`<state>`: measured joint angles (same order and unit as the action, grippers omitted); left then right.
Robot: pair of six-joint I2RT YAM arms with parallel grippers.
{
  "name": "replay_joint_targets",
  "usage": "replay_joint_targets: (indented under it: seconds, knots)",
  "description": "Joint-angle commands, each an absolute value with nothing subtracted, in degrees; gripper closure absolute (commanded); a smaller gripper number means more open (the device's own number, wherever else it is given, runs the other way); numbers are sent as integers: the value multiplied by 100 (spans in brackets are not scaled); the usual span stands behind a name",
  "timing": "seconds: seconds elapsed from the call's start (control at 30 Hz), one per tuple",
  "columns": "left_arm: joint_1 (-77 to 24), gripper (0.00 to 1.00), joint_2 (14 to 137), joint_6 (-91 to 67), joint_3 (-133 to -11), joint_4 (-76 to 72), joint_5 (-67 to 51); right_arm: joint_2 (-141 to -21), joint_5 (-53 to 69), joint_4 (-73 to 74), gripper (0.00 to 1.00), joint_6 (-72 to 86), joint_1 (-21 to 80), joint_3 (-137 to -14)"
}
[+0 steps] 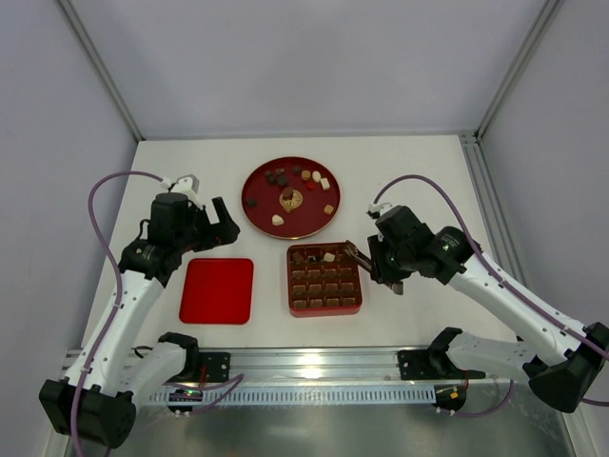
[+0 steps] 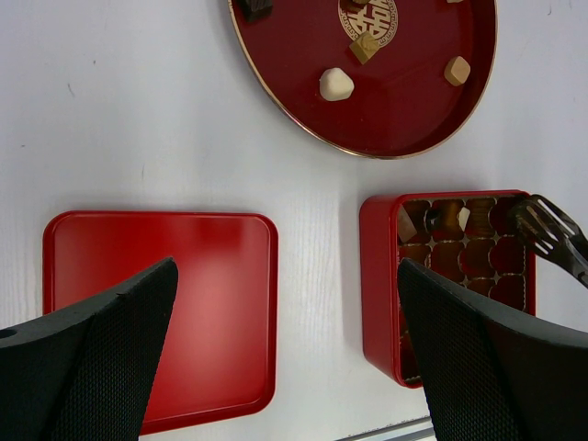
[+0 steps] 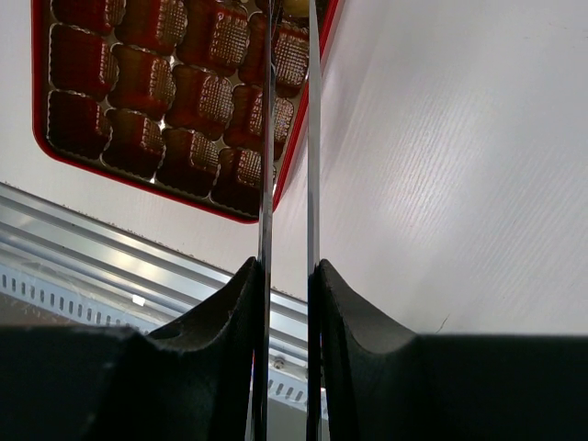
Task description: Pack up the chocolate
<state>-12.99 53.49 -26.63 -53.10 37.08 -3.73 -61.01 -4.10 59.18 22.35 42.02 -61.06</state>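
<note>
While the right wrist view shows right jaws clamping tongs point(image 3: 267, 138), overhead shows left jaws wide.

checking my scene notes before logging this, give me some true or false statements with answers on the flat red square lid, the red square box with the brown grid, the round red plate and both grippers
1. The flat red square lid lies left of the red square box with its brown grid insert, apart from it. True.
2. The left gripper is shut on a chocolate. False: it is open and holds nothing.
3. The right gripper is shut on thin metal tongs. True.
4. The round red plate is bare. False: several small brown and cream chocolate pieces lie on it.
5. Every compartment of the box is filled. False: most are empty.
</note>
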Motion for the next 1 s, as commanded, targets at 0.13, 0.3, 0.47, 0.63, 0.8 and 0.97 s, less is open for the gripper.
replay_joint_targets:
  seconds: [0.13,0.3,0.47,0.63,0.8,0.97]
  knots:
    - [-1283,0,5291,-2654,-5291,3621,-422,-6064,-571,5748,68,2276,4236,-6152]
    - [-1283,0,5291,-2654,-5300,3621,-431,-6082,-545,5730,67,2276,4236,-6144]
    - [-1283,0,5291,-2654,-5300,3612,-431,-6100,-527,5704,64,2268,4236,-6144]
    - [-1292,0,5282,-2654,-5300,3621,-439,-6126,-527,5713,64,2259,4236,-6205]
    - [-1292,0,5291,-2654,-5291,3621,-431,-6126,-519,5757,64,2215,4236,-6407]
    - [-1292,0,5282,-2654,-5300,3621,-422,-6354,-492,5783,63,2057,4228,-6898]
